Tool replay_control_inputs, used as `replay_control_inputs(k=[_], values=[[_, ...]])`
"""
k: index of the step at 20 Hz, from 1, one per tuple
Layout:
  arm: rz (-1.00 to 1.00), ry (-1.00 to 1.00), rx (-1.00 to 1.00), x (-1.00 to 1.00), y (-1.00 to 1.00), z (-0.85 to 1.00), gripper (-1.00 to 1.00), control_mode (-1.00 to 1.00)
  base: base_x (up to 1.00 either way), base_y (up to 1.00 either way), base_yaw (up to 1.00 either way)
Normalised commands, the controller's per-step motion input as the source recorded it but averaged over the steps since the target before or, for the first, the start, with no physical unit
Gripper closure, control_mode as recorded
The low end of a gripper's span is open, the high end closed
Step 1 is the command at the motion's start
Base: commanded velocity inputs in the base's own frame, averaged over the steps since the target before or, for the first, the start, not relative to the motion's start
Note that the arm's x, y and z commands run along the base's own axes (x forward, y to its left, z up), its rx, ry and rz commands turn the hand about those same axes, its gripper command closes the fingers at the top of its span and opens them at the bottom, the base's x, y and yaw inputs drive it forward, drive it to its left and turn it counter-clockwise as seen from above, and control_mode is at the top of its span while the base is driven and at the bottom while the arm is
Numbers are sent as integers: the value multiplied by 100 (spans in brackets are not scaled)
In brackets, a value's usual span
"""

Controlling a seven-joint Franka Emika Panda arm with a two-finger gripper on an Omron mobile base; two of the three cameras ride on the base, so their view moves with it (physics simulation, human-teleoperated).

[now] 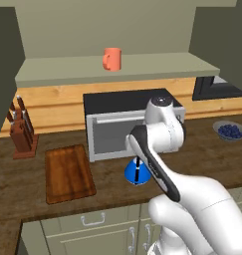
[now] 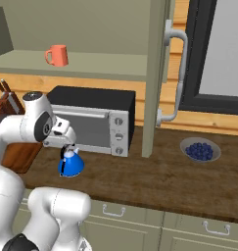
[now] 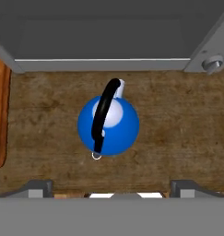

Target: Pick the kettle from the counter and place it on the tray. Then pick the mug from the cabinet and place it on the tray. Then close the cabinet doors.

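Hand view: two-finger gripper positioned directly above glossy blue dome-shaped kettle on dark wood-grain counter; jaws spread wide, nothing held.

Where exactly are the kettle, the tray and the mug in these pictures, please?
kettle (image 3: 114, 126): hand view, on the blue dome beside the black handle.
tray (image 1: 68, 173): left base view, on the flat middle of the board.
mug (image 2: 58, 55): right base view, on the orange side wall.
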Motion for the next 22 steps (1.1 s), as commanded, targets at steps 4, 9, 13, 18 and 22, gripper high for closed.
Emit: replay_control_inputs(k=[4, 9, 13, 18, 22], values=[[-10, 5, 0, 29, 0, -25, -100, -100, 0, 0, 0], [-8, 4, 1, 23, 0, -23, -100, -100, 0, 0, 0], [-5, 4, 0, 28, 2, -19, -100, -100, 0, 0, 0], [-2, 2, 0, 27, 5, -17, -100, -100, 0, 0, 0], [0, 1, 0, 18, 5, -15, -100, -100, 0, 0, 0]])
